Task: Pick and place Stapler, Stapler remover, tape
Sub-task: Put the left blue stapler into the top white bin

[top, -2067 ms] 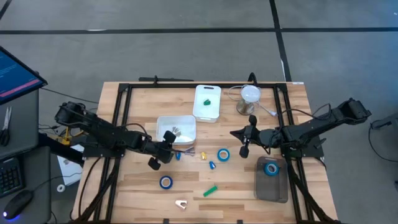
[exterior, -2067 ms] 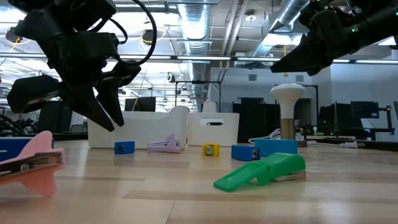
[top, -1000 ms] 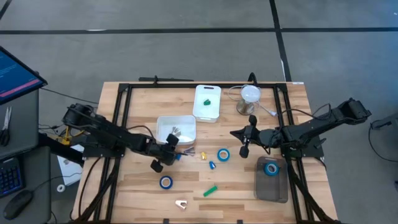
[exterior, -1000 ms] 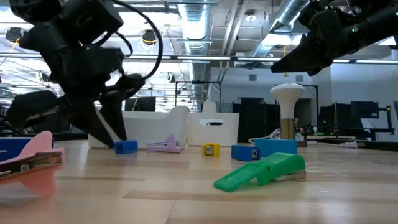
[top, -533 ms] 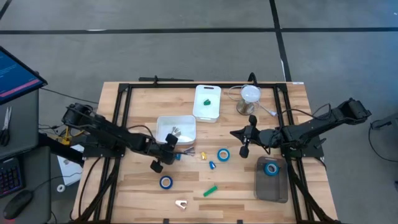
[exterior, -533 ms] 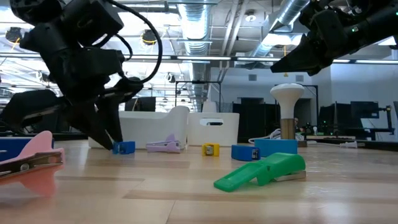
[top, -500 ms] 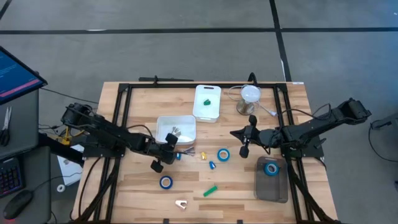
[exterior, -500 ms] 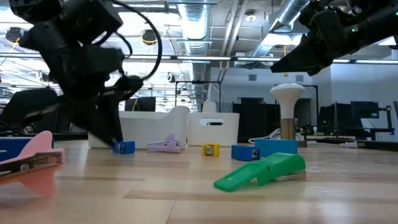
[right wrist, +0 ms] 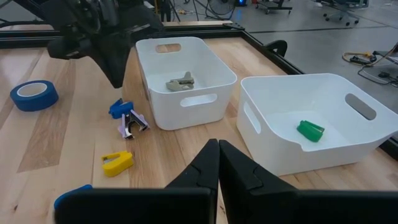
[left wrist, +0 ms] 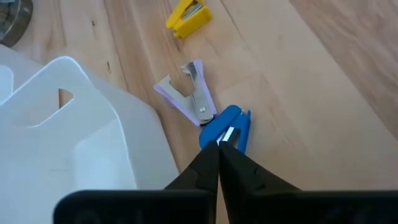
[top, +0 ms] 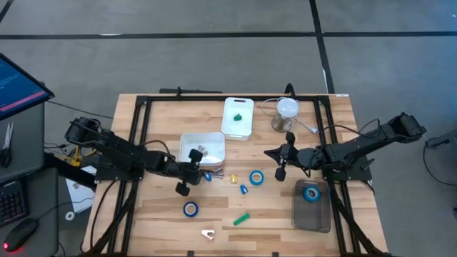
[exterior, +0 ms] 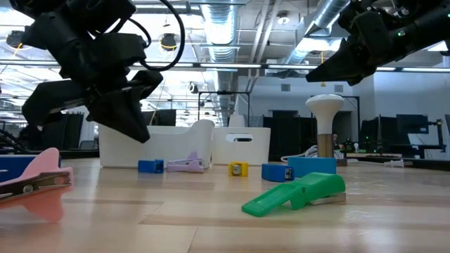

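Left gripper (left wrist: 219, 144) pinched shut with nothing held, hovering above small blue plastic stapler lying on wooden worktop (left wrist: 298, 93) just beside white plastic tub (left wrist: 68, 130); grab looks missed, so next reopen, lower, straddle it; right gripper (top: 280, 173) shut, idle.

We see a robotics lab: exposed ceiling ducts (exterior: 330, 10), rows of dark monitors (exterior: 411, 130) behind a black-framed wooden workbench (top: 161, 218), bare concrete floor (top: 214, 50), a computer screen (top: 18, 82) alongside.
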Available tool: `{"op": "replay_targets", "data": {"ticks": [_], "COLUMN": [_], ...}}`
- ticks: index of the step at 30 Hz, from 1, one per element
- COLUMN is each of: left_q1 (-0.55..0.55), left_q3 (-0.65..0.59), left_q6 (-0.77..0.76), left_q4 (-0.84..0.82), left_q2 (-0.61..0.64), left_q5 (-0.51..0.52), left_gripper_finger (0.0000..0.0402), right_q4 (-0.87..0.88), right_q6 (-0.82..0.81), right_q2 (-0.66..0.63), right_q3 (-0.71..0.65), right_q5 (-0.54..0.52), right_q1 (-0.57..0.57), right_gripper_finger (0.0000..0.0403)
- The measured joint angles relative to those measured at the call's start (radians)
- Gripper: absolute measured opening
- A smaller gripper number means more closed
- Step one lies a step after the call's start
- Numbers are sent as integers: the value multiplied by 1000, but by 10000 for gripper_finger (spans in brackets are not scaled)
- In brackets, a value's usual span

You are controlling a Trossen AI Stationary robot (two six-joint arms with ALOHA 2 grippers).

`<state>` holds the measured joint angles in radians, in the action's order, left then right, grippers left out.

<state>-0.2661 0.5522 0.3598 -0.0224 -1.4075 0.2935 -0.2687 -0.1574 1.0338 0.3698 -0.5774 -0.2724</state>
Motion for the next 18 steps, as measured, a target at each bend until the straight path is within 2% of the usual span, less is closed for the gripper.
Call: {"op": "replay_targets", "data": {"ticks": [6,18], "left_q1": [-1,-1], "left_q3": [0,2], "left_q6": [49,88], "left_q4": [11,26], "left_q2": [0,0], "left_q5": [-6,-42], "left_gripper_finger": [35,145], "right_q4": [0,0], "right_q6": [0,0], "right_q2": [0,0], "right_q3": [0,0], "right_q5": [0,0], "right_q1": [0,0], "right_gripper_finger": [0,0]}}
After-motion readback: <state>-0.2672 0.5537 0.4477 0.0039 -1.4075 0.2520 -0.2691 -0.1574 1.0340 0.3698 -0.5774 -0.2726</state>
